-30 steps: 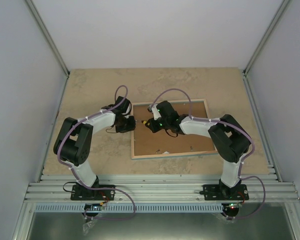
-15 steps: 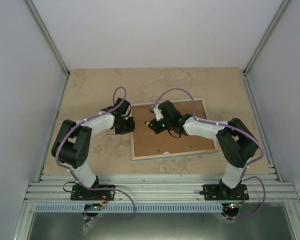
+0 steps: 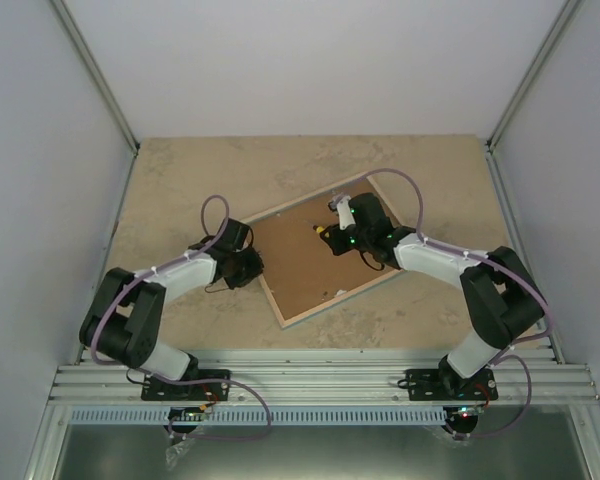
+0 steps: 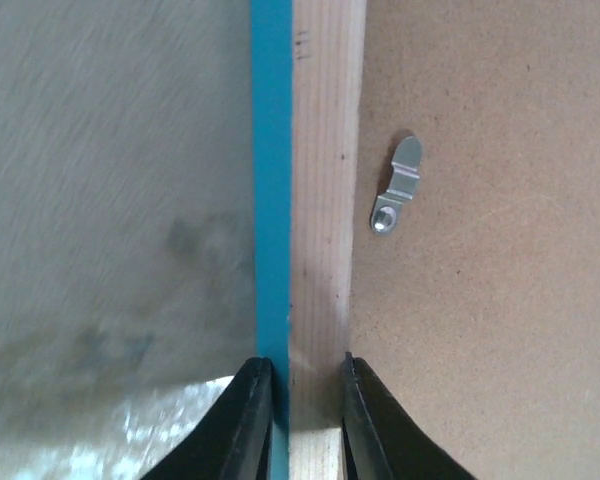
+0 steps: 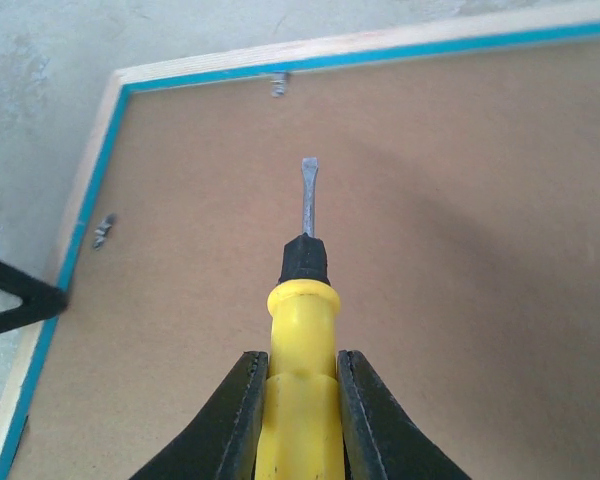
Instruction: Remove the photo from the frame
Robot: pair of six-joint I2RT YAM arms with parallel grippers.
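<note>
Beige table [image 3: 180,180] — left gripper [image 4: 306,362] pinches frame [image 4: 325,120]; wrist view shows right gripper [image 5: 302,357] clamping screwdriver [image 5: 302,300].

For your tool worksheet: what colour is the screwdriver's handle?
Yellow, with a black collar; the screwdriver shows best in the right wrist view.

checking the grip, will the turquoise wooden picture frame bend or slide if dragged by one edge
Probably stiff: the turquoise wooden picture frame shows a wood rail around a flat brown backing board. Likely to slide and pivot, since it lies flat on the table and the left gripper pinches only one rail.
</note>
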